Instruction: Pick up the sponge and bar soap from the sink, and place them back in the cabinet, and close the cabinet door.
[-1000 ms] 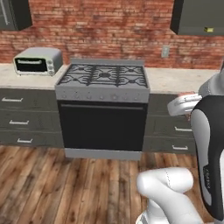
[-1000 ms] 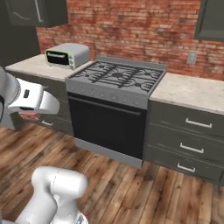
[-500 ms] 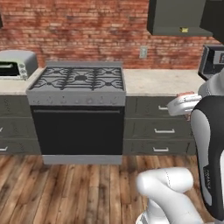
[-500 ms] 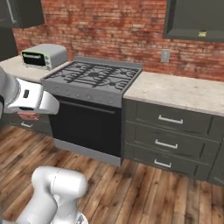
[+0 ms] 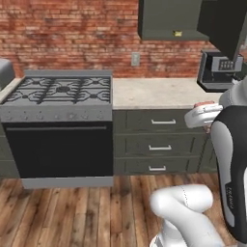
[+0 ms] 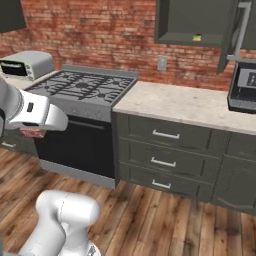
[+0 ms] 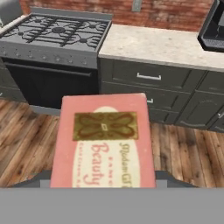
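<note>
While the bar soap [image 7: 103, 142] sits pinched in the gripper [image 6: 33, 131], you are in the carrying leg of the task: soap in hand, cabinet not yet reached.

Item, nearest: bar soap. Flat rectangular slab, pink face, cream oval label with script lettering, gold-brown emblem above it. It is held low in front of the arm, over the floor and well apart from the counter. The jaws are closed against its sides.

Item: floor [image 7: 26, 140]. Wood planks, warm brown, visible grain.

Item: stove [image 7: 57, 33]. Grey metal body, black grates, dark glass oven front.

Item: drawers [image 7: 148, 76]. Matte dark grey-green fronts, short silver pulls, stacked under the counter [image 7: 162, 43], a pale speckled stone slab.

Item: dark appliance [image 6: 242, 85]. Boxy, standing on the counter's far right end.

Item: brick wall [image 6: 100, 25]. Rough red brick, pale mortar.

Item, farthest: cabinet [image 6: 192, 20]. Boxy, matte dark grey-green, mounted above the counter. The cabinet door [image 6: 235, 30] stands swung open, its long silver bar handle facing you. A small yellow object [image 6: 197, 38] lies at the cabinet's lower edge. It is probably the sponge, though too small to confirm.

Next move, as judged: bring the base up to the counter, then raise the arm high and forward. The soap must clear the open door and land flat beside the yellow object.
</note>
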